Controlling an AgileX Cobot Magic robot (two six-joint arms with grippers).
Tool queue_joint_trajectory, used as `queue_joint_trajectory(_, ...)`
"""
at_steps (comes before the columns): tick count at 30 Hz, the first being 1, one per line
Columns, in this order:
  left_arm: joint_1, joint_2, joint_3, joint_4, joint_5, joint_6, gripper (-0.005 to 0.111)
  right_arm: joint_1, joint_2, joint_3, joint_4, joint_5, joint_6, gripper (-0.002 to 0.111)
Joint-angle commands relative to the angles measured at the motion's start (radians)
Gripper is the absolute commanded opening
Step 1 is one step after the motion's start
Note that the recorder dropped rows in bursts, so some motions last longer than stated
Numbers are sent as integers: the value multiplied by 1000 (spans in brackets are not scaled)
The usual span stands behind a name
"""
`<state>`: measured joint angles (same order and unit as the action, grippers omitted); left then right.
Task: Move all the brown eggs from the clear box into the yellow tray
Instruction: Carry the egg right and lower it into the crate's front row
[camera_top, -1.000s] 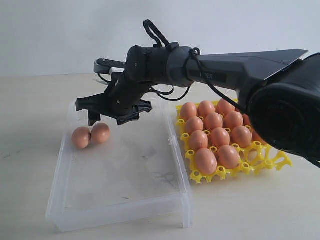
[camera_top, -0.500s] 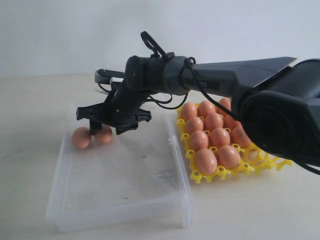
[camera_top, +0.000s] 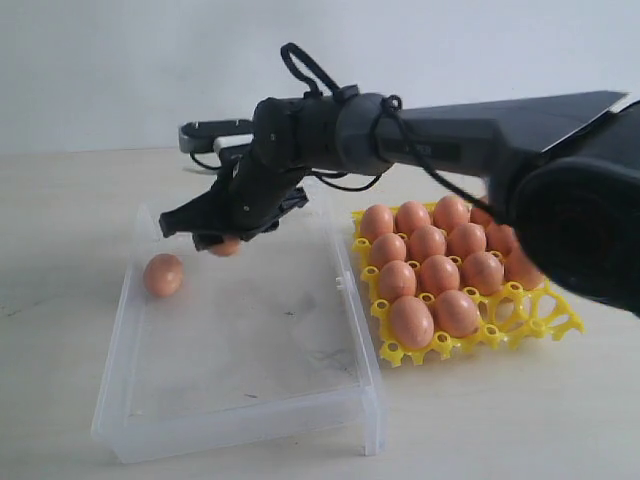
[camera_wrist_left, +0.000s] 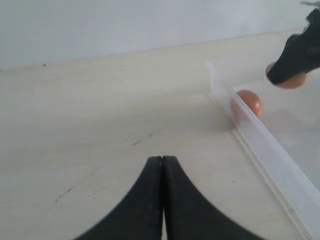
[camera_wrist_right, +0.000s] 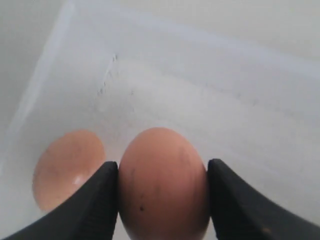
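The brown eggs (camera_top: 439, 275) are nearly all moved. The left end effector (camera_wrist_left: 162, 170) is pinched shut over the desk (camera_wrist_left: 90, 100) (no job). One loose egg (camera_top: 163, 275) waits in the clear box (camera_top: 250, 400). The right end effector (camera_wrist_right: 161, 200) grips a second egg (camera_top: 227, 247) to carry. The yellow tray (camera_top: 545, 322) shows at least eleven.

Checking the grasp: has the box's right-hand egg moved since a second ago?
Yes. In the right gripper, the egg has risen off the box floor, away from the resting egg.
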<state>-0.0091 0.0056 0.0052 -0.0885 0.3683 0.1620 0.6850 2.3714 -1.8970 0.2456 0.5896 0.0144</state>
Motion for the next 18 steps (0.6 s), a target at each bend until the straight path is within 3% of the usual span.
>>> queue_joint_trajectory(1,-1,-6,-5,-4,-8,-5,0,-4,-231,293,-36,-379,-14,0)
queue_joint_trajectory(8,-1,-6,-5,-4,-8,-5,0,-48,-588,943,-13,-1011,-14,0)
queue_joint_trajectory(14,-1,-6,-5,-4,-8,-5,0,-131,-827,1344,-13,-1261,15,0)
queue_joint_trajectory(18,-1,-6,-5,-4,-8,-5,0,-188,-915,1504,-29,-1354,91,0)
